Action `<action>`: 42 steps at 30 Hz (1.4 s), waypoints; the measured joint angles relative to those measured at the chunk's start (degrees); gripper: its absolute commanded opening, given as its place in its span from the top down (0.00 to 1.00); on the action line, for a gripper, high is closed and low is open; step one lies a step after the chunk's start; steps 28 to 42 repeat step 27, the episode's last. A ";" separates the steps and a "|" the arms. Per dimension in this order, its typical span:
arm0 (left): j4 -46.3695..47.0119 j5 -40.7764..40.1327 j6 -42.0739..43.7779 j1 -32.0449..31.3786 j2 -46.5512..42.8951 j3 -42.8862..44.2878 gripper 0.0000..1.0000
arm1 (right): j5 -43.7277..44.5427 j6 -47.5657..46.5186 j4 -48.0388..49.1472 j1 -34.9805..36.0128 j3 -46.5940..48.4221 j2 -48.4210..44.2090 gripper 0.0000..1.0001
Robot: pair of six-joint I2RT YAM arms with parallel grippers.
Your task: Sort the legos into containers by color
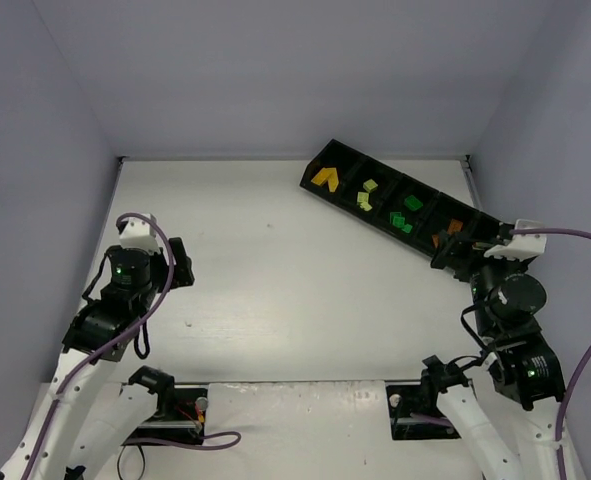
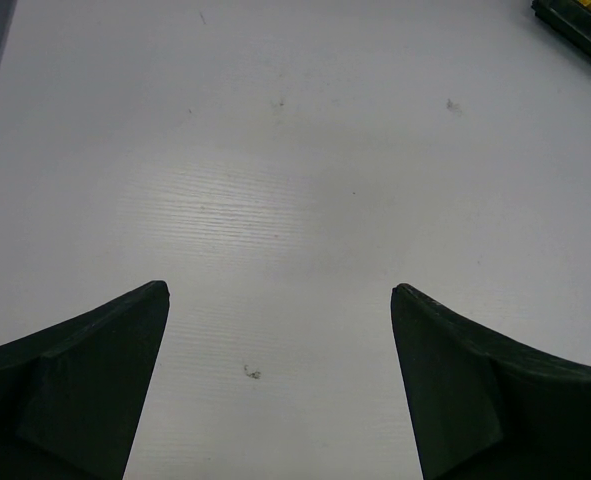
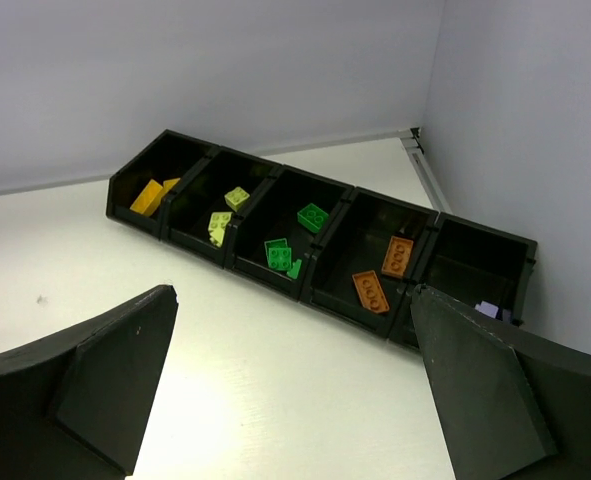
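Where sorted: five joined, open-topped black plastic bins (image 3: 261, 276) in a diagonal row at the far right of the flat white table (image 2: 295, 180), one brick colour per bin.
Farthest bin: small studded yellow plastic bricks (image 3: 150, 195), bunched together.
Second bin: lime plastic bricks (image 3: 219, 224), one lying apart from the others.
Middle bin: dark green plastic bricks (image 3: 278, 253), several close together and one further back.
Fourth bin: two flat orange-brown plastic bricks (image 3: 371, 291), lying apart.
Nearest bin: lilac plastic brick (image 3: 487, 309), only a sliver showing past the right finger.
Left claw (image 2: 278, 290): fingers spread wide, nothing between them, above bare tabletop, well apart from the bins.
Right claw (image 3: 293, 292): fingers spread wide, holding nothing, near the row's near end.
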 measured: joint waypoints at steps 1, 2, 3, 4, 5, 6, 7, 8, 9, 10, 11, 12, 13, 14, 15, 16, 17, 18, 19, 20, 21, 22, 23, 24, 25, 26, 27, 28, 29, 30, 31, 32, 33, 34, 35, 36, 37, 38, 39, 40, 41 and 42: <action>-0.48 -0.11 0.00 0.00 -0.15 0.44 0.15 | 0.13 -0.13 -0.63 0.00 -0.02 -0.46 0.00; -1.01 -0.24 -0.04 0.00 -0.31 0.98 0.15 | 0.26 -0.17 -1.20 0.00 -0.02 -0.87 0.00; -1.55 -0.44 -0.11 0.00 -0.42 1.55 0.15 | 0.33 -0.20 -1.64 0.02 -0.02 -1.29 0.00; -2.03 -0.68 -0.26 0.00 -0.57 2.12 0.15 | 0.39 -0.20 -2.03 0.26 -0.02 -1.73 0.00; -2.64 -0.87 -0.44 0.00 -0.76 2.73 0.15 | 0.52 -0.17 -2.47 0.46 -0.02 -2.16 0.00; -3.08 -1.05 -0.55 0.02 -0.87 3.17 0.15 | 0.70 -0.17 -2.67 0.70 -0.02 -2.58 0.00; -3.45 -1.18 -0.68 0.00 -1.22 3.65 0.15 | 0.79 -0.17 -2.82 1.01 -0.02 -3.02 0.00; -3.69 -1.31 -0.76 0.02 -1.49 3.98 0.15 | 0.92 -0.17 -2.97 1.36 -0.04 -3.41 0.00; -4.07 -1.49 -0.90 0.02 -1.77 4.31 0.15 | 1.03 -0.17 -3.06 1.68 -0.11 -3.87 0.00; -4.42 -1.64 -1.05 0.00 -2.03 4.63 0.15 | 1.27 -0.15 -3.06 1.95 -0.24 -4.28 0.00; -4.76 -1.68 -1.33 0.00 -2.29 4.85 0.15 | 1.51 -0.13 -3.08 2.25 -0.39 -4.68 0.00; -5.20 -1.70 -1.55 0.00 -2.47 5.11 0.15 | 1.81 -0.11 -3.23 2.43 -0.55 -5.03 0.00; -5.64 -1.68 -1.73 0.00 -2.60 5.38 0.15 | 1.97 -0.09 -3.39 2.60 -0.70 -5.29 0.00; -5.90 -1.66 -1.90 0.00 -2.67 5.55 0.15 | 2.08 -0.04 -3.63 2.62 -0.79 -5.44 0.00; -6.19 -1.64 -2.05 0.00 -2.73 5.66 0.15 | 2.25 0.07 -3.85 2.62 -0.81 -5.53 0.00; -6.36 -1.62 -2.23 0.00 -2.78 5.66 0.15 | 2.34 0.09 -3.96 2.62 -0.83 -5.57 0.00; -6.58 -1.62 -2.36 0.00 -2.82 5.66 0.15 | 2.43 0.09 -3.98 2.62 -0.83 -5.57 0.00; -6.82 -1.60 -2.51 0.00 -2.86 5.66 0.15 | 2.47 0.09 -3.98 2.62 -0.83 -5.57 0.00; -6.97 -1.57 -2.69 0.00 -2.91 5.66 0.15 | 2.49 0.09 -3.98 2.62 -0.83 -5.55 0.00; -7.04 -1.51 -2.93 0.00 -2.91 5.66 0.15 | 2.49 0.09 -4.00 2.62 -0.83 -5.53 0.00; -7.08 -1.38 -3.06 0.02 -2.91 5.66 0.15 | 2.49 0.07 -4.09 2.62 -0.76 -5.38 0.00; -7.17 -1.27 -3.10 0.00 -2.93 5.66 0.15 | 2.47 0.07 -4.13 2.62 -0.74 -5.16 0.00; -7.26 -1.11 -3.13 0.00 -2.93 5.66 0.15 | 2.47 0.02 -4.17 2.62 -0.72 -4.92 0.00; -7.34 -1.03 -3.15 0.00 -2.95 5.66 0.15 | 2.47 -0.11 -4.24 2.62 -0.72 -4.63 0.00; -7.41 -1.01 -3.15 0.00 -2.99 5.66 0.15 | 2.47 -0.20 -4.33 2.62 -0.72 -4.37 0.00; -7.43 -1.01 -3.15 0.00 -3.15 5.66 0.15 | 2.47 -0.28 -4.39 2.62 -0.72 -4.09 0.00; -7.43 -1.01 -3.15 0.02 -3.30 5.66 0.15 | 2.47 -0.33 -4.39 2.62 -0.72 -3.85 0.00; -7.43 -1.01 -3.15 0.02 -3.30 5.66 0.15 | 2.47 -0.33 -4.39 2.62 -0.72 -3.85 0.00; -7.43 -1.01 -3.15 0.02 -3.30 5.66 0.15 | 2.47 -0.33 -4.39 2.62 -0.72 -3.85 0.00; -7.43 -1.01 -3.15 0.02 -3.30 5.66 0.15 | 2.47 -0.33 -4.39 2.62 -0.72 -3.85 0.00; -7.43 -1.01 -3.15 0.02 -3.30 5.66 0.15 | 2.47 -0.33 -4.39 2.62 -0.72 -3.85 0.00; -7.43 -1.01 -3.15 0.02 -3.30 5.66 0.15 | 2.47 -0.33 -4.39 2.62 -0.72 -3.85 0.00; -7.43 -1.01 -3.15 0.02 -3.30 5.66 0.15 | 2.47 -0.33 -4.39 2.62 -0.72 -3.85 0.00; -7.43 -1.01 -3.15 0.02 -3.30 5.66 0.15 | 2.47 -0.33 -4.39 2.62 -0.72 -3.85 0.00; -7.43 -1.01 -3.15 0.02 -3.30 5.66 0.15 | 2.47 -0.33 -4.39 2.62 -0.72 -3.85 0.00; -7.43 -1.01 -3.15 0.02 -3.30 5.66 0.15 | 2.47 -0.33 -4.39 2.62 -0.72 -3.85 0.00; -7.43 -1.01 -3.15 0.02 -3.30 5.66 0.15 | 2.47 -0.33 -4.39 2.62 -0.72 -3.85 0.00; -7.43 -1.01 -3.15 0.02 -3.30 5.66 0.15 | 2.47 -0.33 -4.39 2.62 -0.72 -3.85 0.00; -7.43 -1.01 -3.15 0.02 -3.30 5.66 0.15 | 2.47 -0.33 -4.39 2.62 -0.72 -3.85 0.00; -7.43 -1.01 -3.15 0.02 -3.30 5.66 0.15 | 2.47 -0.33 -4.39 2.62 -0.72 -3.85 0.00; -7.43 -1.01 -3.15 0.02 -3.30 5.66 0.15 | 2.47 -0.33 -4.39 2.62 -0.72 -3.85 0.00; -7.43 -1.01 -3.15 0.02 -3.30 5.66 0.15 | 2.47 -0.33 -4.39 2.62 -0.72 -3.85 0.00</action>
